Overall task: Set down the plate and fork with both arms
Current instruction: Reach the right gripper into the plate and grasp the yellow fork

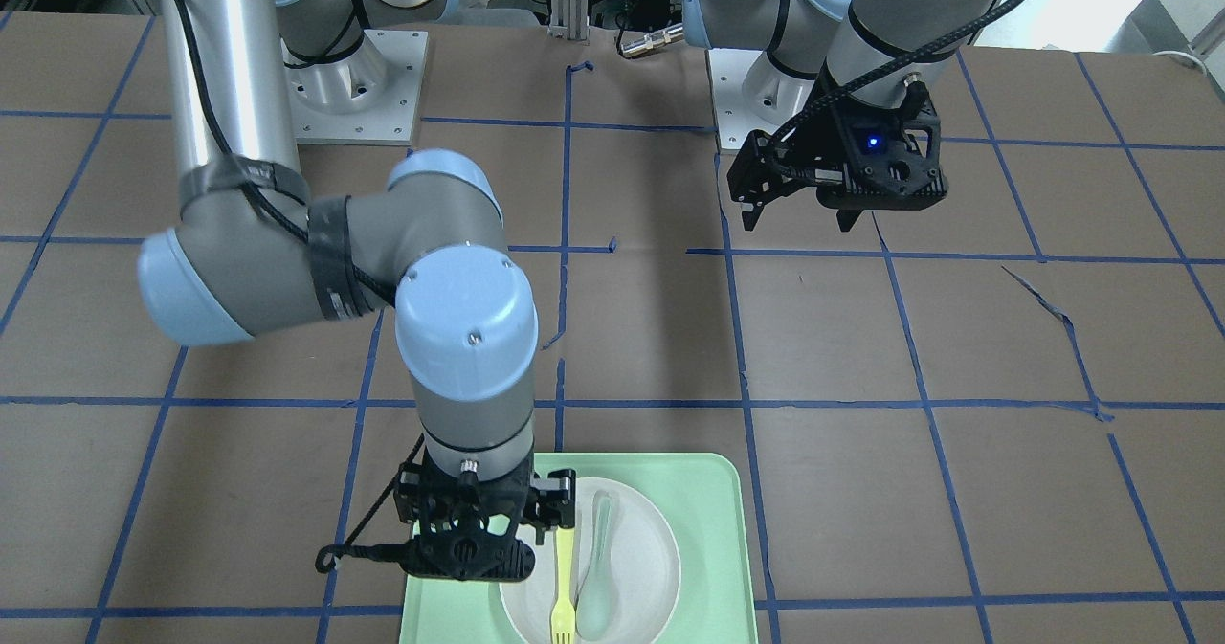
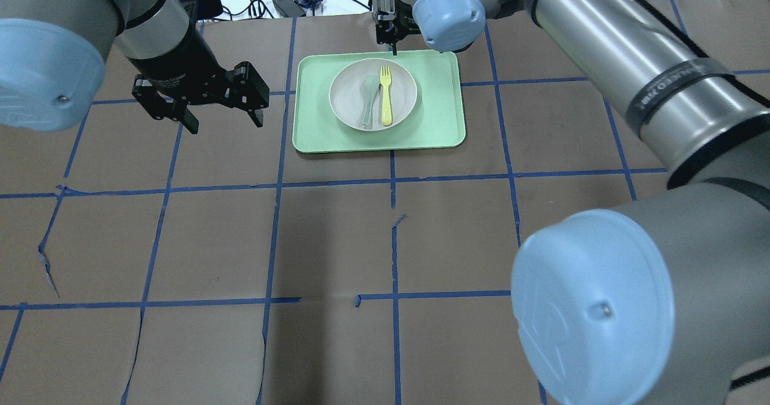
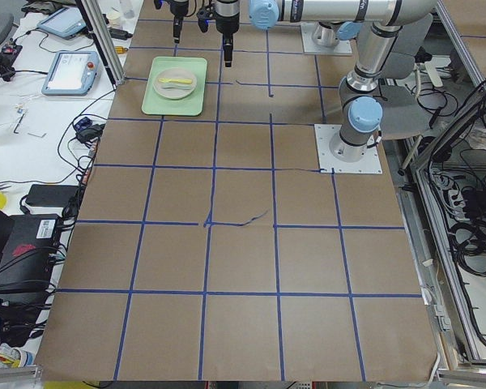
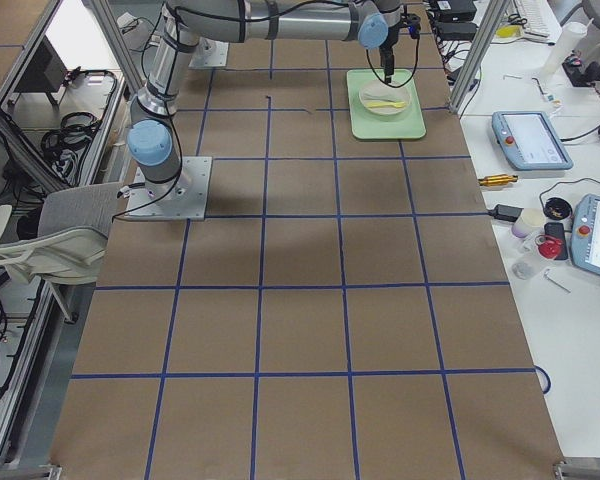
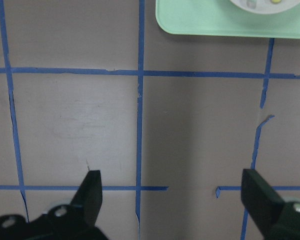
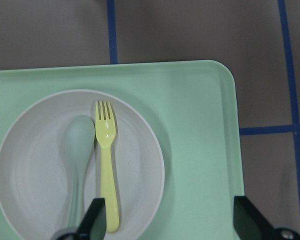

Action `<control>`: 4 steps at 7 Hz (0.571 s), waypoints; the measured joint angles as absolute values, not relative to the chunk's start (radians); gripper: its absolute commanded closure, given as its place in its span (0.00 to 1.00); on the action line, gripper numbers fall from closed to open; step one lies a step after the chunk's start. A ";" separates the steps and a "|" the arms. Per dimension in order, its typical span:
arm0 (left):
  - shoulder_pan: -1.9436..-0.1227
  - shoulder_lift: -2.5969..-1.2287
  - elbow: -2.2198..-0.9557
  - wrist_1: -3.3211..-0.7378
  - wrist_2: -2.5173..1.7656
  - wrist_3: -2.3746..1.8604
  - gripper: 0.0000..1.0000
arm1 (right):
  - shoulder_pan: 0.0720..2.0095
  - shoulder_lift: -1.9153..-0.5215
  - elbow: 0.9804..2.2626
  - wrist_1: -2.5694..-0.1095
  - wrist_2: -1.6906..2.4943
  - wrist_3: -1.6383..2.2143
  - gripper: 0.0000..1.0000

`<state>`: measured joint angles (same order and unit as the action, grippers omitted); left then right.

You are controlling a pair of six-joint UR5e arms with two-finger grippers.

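The white plate [image 2: 404, 92] sits on the mint-green tray [image 2: 439, 113] at the table's far side. The pale-yellow fork [image 2: 385, 99] lies in the plate beside a grey-green spoon [image 2: 367, 101]. In the right wrist view the fork [image 6: 108, 175] lies right of the spoon [image 6: 77, 150] in the plate [image 6: 140, 165]. My right gripper [image 1: 483, 521] hovers over the tray's far edge, open and empty, with one finger above the fork's handle end [image 1: 565, 539]. My left gripper [image 2: 204, 103] hangs open and empty above the bare table, left of the tray.
The table is brown paper with a grid of blue tape [image 2: 391, 182]. The tray's near edge [image 5: 205, 22] shows at the top of the left wrist view. Monitors, cables and tools lie beyond the table's far edge [image 3: 65, 73].
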<state>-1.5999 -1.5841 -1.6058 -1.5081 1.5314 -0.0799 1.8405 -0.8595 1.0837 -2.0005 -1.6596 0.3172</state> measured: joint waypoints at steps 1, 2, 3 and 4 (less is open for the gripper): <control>-1.600 -1.582 -1.610 -1.506 1.531 -0.082 0.00 | 1.843 -0.801 1.066 -2.044 -1.647 0.338 0.25; -1.600 -1.579 -1.612 -1.505 1.531 -0.084 0.00 | 1.845 -0.762 1.061 -2.068 -1.625 0.339 0.25; -1.600 -1.578 -1.614 -1.505 1.531 -0.084 0.00 | 1.850 -0.734 1.063 -2.080 -1.608 0.324 0.25; -1.600 -1.578 -1.615 -1.505 1.531 -0.085 0.00 | 1.857 -0.720 1.070 -2.082 -1.602 0.304 0.26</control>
